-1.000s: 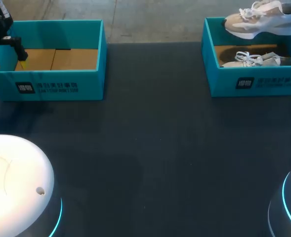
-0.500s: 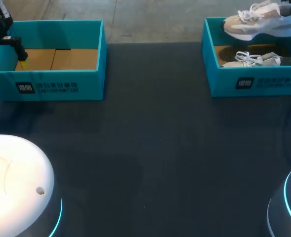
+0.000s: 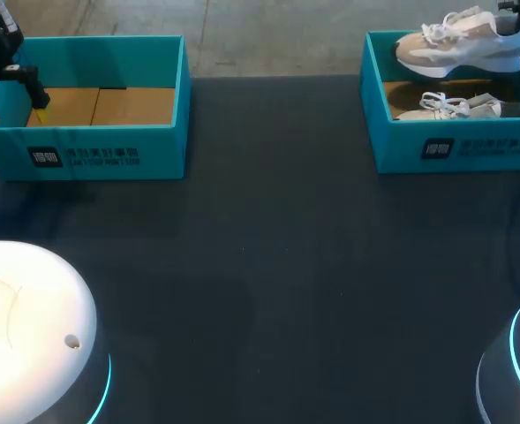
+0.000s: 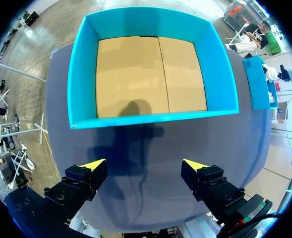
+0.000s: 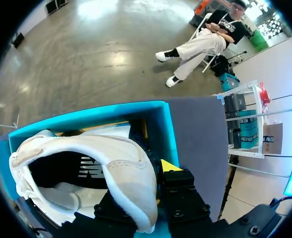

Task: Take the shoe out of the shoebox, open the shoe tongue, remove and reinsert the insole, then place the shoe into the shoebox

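Gripping the heel collar, the right gripper (image 5: 150,176) held the white-and-beige sneaker (image 3: 458,44) lifted just above the right shoebox (image 3: 454,146), where a second sneaker (image 3: 458,106) lay on its cardboard floor. The left gripper (image 4: 143,166) hung with fingers spread wide, holding nothing, over the left shoebox (image 4: 150,119), at its near wall.

I see the dark table (image 3: 268,265) dimly and evenly lit from above. My left gripper (image 4: 143,168) casts a soft shadow ahead of it, across the table and into the left shoebox (image 4: 79,74). My left arm's white base (image 3: 21,327) glares, nearly washed out.
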Tool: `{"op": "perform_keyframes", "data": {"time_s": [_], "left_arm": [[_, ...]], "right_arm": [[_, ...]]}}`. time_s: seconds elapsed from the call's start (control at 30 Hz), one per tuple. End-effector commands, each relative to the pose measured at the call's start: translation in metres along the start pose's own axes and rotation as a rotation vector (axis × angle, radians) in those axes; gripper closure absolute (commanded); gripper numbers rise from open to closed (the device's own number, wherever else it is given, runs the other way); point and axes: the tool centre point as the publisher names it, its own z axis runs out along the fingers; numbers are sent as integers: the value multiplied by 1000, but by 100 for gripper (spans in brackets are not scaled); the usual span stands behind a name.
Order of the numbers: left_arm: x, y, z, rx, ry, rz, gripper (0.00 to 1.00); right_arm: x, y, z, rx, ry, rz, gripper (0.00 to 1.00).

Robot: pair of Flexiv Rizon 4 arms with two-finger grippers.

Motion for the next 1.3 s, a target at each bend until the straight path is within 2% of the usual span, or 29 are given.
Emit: {"op": "perform_keyframes", "data": {"time_s": [0.03,0.73,1.3], "left_arm": [[0,0,-1,-1,-2,0,0],[0,0,-1,-1,-2,0,0],[0,0,-1,-1,-2,0,0]], "right_arm": [[6,-8,1,-13,-13,5,100],[15,-12,7,-14,-17,26,100],[15,-20,22,-21,-24,39,100]]}}
